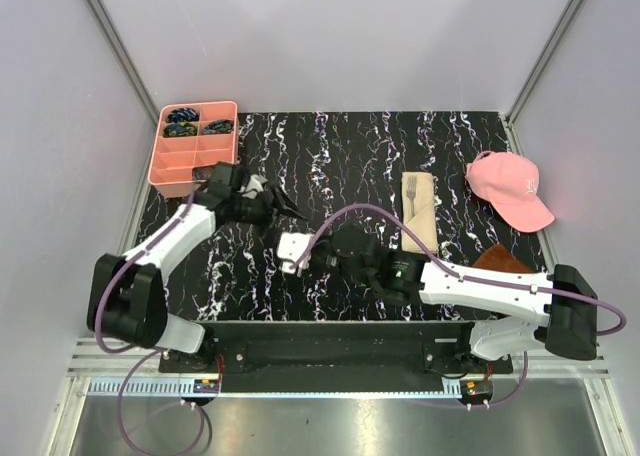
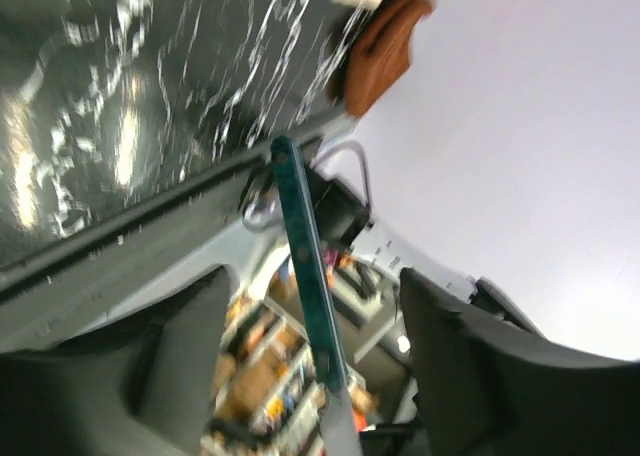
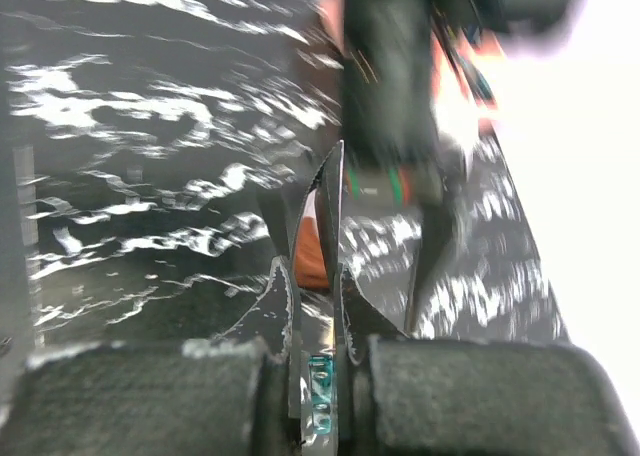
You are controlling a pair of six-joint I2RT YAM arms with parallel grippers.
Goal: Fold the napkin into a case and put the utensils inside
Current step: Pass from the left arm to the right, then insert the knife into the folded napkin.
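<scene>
The napkin (image 1: 424, 214) lies folded as a narrow tan rectangle right of centre, and a silvery fork (image 1: 411, 198) rests on it. Over the table's left middle my two grippers meet. The right gripper (image 1: 288, 244) (image 3: 316, 306) is shut on a slim utensil (image 3: 322, 391) with a teal handle. That same utensil (image 2: 305, 266), teal with a silvery end, runs between the fingers (image 2: 455, 356) of my left gripper (image 1: 283, 204) (image 2: 312, 286). The left gripper stands open around it, and neither finger touches it.
A pink compartment tray (image 1: 172, 166) with small dark blue-green items stands at the back left, close behind the left gripper. A pink cap (image 1: 510, 188) lies at the right, with a brown square (image 1: 502, 262) (image 2: 385, 46) in front of it beside the right arm.
</scene>
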